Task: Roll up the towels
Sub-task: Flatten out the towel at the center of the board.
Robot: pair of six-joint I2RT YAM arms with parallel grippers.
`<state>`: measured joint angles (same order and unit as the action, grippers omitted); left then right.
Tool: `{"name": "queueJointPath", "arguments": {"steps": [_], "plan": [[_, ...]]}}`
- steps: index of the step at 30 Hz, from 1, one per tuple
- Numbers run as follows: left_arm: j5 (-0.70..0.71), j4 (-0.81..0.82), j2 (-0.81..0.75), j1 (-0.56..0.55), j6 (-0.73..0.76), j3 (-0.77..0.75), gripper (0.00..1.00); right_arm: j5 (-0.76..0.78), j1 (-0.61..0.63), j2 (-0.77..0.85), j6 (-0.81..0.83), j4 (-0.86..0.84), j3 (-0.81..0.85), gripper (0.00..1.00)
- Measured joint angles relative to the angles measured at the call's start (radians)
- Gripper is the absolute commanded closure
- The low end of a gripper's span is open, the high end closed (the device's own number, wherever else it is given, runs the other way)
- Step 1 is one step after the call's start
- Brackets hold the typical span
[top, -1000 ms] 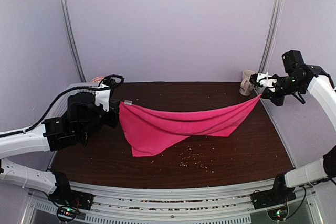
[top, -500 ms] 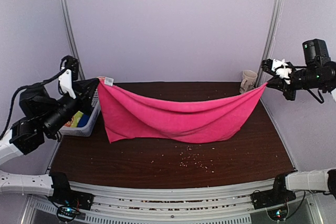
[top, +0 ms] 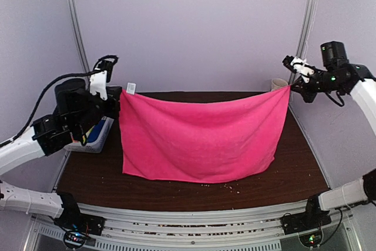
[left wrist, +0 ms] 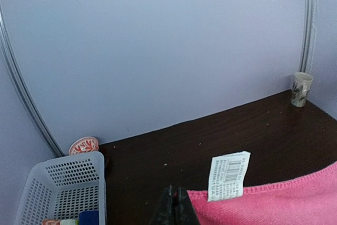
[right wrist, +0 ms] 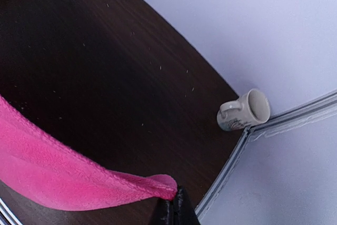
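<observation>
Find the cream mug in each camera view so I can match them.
Top view: mug at the far right corner, just behind the pink towel.
Left wrist: mug near the right edge, mid-height.
Right wrist: mug right of centre.
Shared landmark: the pink towel.

A: Towel: plain bright pink, no pattern. Its tag: white, black barcode.
B: Noted. Table: dark brown, pale specks. Basket: white lattice, blue item inside.
A: Mug: cream, dark print. Wall: pale lilac.
B: Round object behind the basket: red-and-white pattern.
</observation>
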<state>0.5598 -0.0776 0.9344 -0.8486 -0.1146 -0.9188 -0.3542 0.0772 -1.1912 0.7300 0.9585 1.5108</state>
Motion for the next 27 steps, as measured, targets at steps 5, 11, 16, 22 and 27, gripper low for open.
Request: {"name": "queueJointPath", "arguments": {"steps": [5, 11, 16, 22, 27], "plan": [[-0.127, 0.054, 0.281, 0.172, -0.042, -0.002, 1.00, 0.106, 0.000, -0.313, -0.055, -0.127, -0.075, 1.00], [-0.252, 0.116, 0.751, 0.272, -0.046, -0.176, 1.00, 0.220, 0.000, -0.678, -0.093, -0.211, 0.038, 1.00], [-0.268, 0.161, 1.057, 0.309, -0.011, -0.384, 1.00, 0.287, 0.000, -0.925, -0.135, -0.302, 0.235, 1.00], [-0.218, 0.211, 1.187, 0.327, 0.048, -0.504, 1.00, 0.319, 0.003, -1.046, -0.158, -0.377, 0.390, 1.00], [-0.146, 0.280, 1.186, 0.340, 0.077, -0.510, 1.00, 0.378, 0.008, -1.049, -0.140, -0.449, 0.395, 1.00]]}}
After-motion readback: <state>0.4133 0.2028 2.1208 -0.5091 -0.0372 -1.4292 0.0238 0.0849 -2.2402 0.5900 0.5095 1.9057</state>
